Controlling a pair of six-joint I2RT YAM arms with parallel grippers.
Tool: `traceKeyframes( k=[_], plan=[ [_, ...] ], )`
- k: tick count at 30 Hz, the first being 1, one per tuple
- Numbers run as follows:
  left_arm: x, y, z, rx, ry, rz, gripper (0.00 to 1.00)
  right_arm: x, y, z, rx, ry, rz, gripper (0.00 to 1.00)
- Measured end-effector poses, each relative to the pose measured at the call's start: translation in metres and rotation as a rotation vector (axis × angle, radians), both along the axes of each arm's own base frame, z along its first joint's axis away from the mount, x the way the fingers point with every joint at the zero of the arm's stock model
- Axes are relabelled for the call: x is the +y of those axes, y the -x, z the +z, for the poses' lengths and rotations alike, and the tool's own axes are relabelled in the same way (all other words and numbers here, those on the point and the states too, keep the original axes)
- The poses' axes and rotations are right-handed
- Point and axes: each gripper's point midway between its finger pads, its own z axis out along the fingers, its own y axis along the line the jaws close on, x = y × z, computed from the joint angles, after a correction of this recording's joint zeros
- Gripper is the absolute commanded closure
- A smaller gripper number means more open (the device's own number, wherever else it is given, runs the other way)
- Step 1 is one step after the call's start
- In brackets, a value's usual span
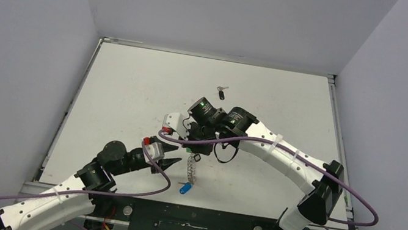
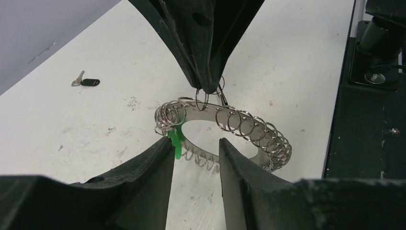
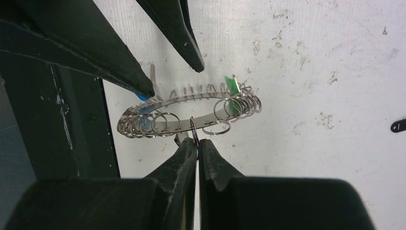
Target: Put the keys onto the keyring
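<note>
Keyring (image 3: 186, 103) pinched by right gripper (image 3: 197, 143); left gripper (image 2: 195, 143) spread, blue key (image 3: 142, 97) in plain view from above.

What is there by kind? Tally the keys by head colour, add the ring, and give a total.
black-headed key: 1
blue-headed key: 1
green-headed key: 1
keyring: 1
Total: 4 in clear view

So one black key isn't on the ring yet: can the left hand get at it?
Probably not directly: the right hand, shut on the keyring, sits between left hand and key.
</note>
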Motion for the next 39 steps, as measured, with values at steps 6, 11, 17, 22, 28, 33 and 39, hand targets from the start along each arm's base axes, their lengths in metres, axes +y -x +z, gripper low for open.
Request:
traceKeyframes(
  k=[6,11,17,22,28,33,39],
  plan=[
    [-0.007,-0.001,0.008,-0.040,0.045,-0.023,0.67,0.002,0.003,0.006,-0.005,-0.002,-0.006,1.00],
    [-0.012,-0.003,0.003,-0.043,0.064,-0.035,0.69,0.003,0.005,0.006,-0.001,-0.003,-0.007,1.00],
    [-0.015,-0.004,0.006,-0.055,0.083,-0.041,0.74,0.003,0.006,0.007,0.003,-0.004,-0.004,1.00],
    [-0.018,-0.006,0.009,-0.060,0.100,-0.047,0.78,0.005,0.008,0.007,0.006,-0.009,0.001,1.00],
    [-0.021,-0.006,0.008,-0.051,0.102,-0.055,0.83,0.008,0.009,0.008,0.009,-0.023,0.010,1.00],
    [-0.022,-0.006,0.009,-0.054,0.108,-0.059,0.86,0.009,0.010,0.008,0.012,-0.028,0.012,1.00],
    [-0.024,-0.006,0.011,-0.057,0.114,-0.069,1.00,0.009,0.010,0.008,0.013,-0.027,0.013,1.00]
  ],
)
